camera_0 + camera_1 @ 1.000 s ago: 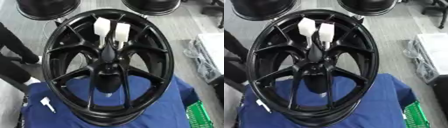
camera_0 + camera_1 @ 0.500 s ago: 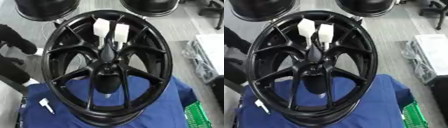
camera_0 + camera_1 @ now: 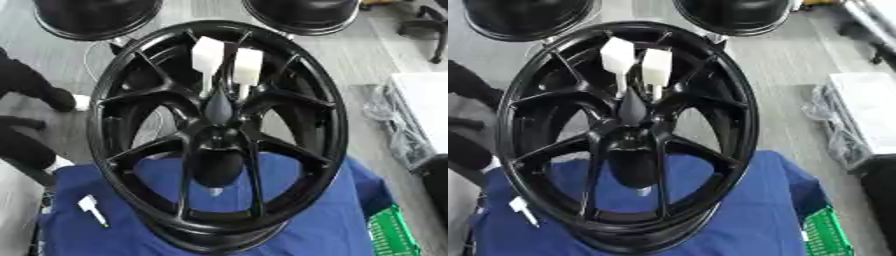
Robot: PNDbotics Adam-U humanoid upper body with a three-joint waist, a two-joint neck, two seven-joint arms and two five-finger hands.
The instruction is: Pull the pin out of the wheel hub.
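The black wheel [image 3: 219, 135] lies on a blue cloth [image 3: 350, 225]. Two white pins [image 3: 207, 56] stick up from its upper spokes; a third white pin [image 3: 91, 208] lies on the cloth at lower left. Neither robot hand shows in any view, so their state cannot be told.

A glossy black multi-spoke wheel hub [image 3: 219, 135] stood on a plain royal-blue cloth [image 3: 350, 220]. Two white block-headed pins [image 3: 226, 65] showed against its dark spokes, a third white pin [image 3: 90, 209] lay at the cloth's left edge, and a green ribbed crate [image 3: 826, 234] sat at its right corner.
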